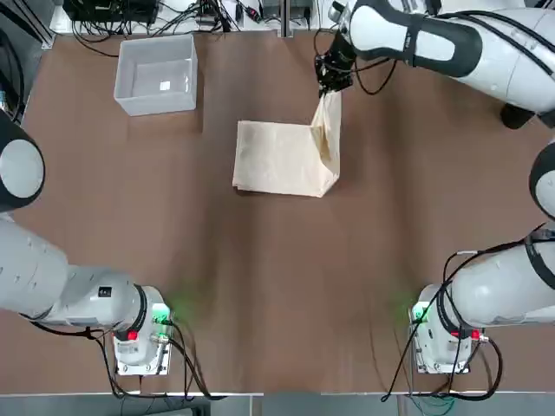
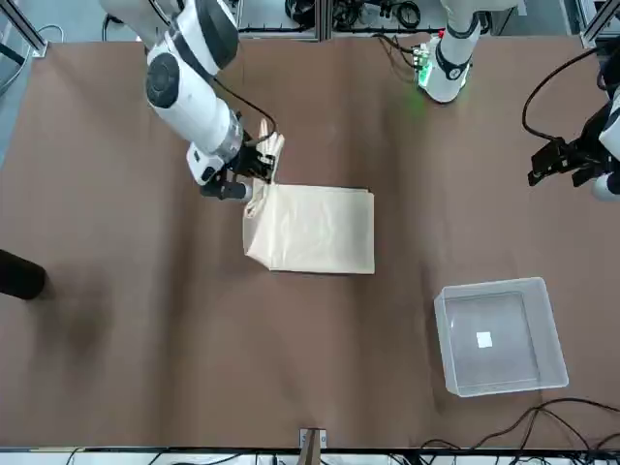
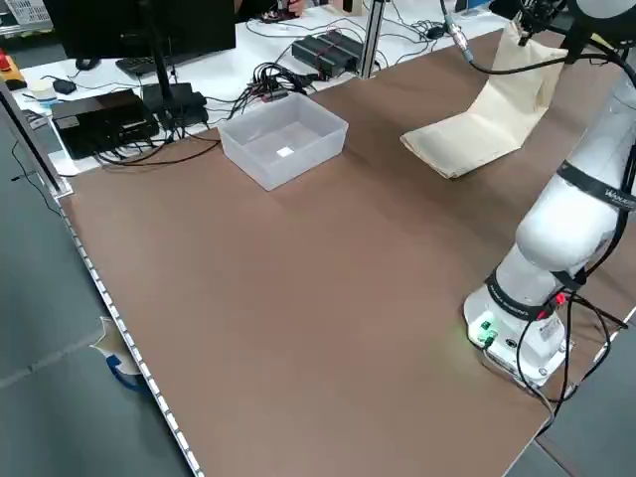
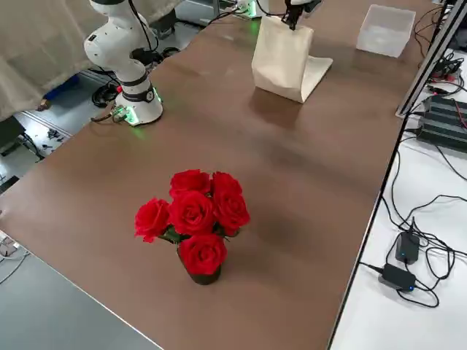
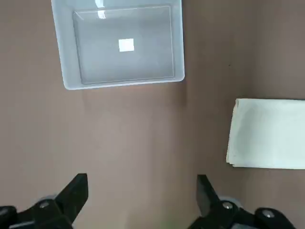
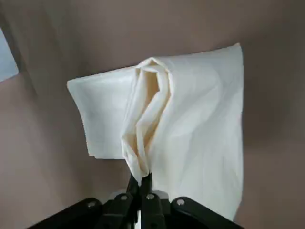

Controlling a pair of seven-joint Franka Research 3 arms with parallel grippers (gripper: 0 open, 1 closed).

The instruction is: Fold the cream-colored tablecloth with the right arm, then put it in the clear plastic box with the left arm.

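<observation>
Desk [image 1: 260, 286]: brown top, carrying every item below.

Cloth [image 1: 282, 159]: cream, folded in layers, lying near the middle of the desk, somewhat toward the far edge. Its left part lies flat. Its right edge is lifted clear of the desk and hangs as a bunched, upright flap from my right pincer.

Right pincer [image 1: 332, 83]: mine, raised above the right side of the cloth, closer to the far edge. My fingers are pressed together on the gathered top of the flap; in the right wrist view the fabric [image 6: 157, 129] drapes down from my fingertips [image 6: 146, 183] in soft folds, with the flat part spread on the desk below it.

Box [image 1: 157, 74]: clear plastic, square, standing upright near the far left corner of the desk, well apart from the cloth. A small white label [image 1: 165, 85] shows inside on its bottom.

Left pincer [image 2: 567, 160]: mine, held up over the left edge of the desk, fingers apart, touching nothing. From its wrist view both the box [image 5: 121, 45] and the cloth's flat left end [image 5: 267, 133] lie below.

Roses [image 4: 193, 219]: red bunch in a dark pot, near the right edge, far from the cloth.
</observation>
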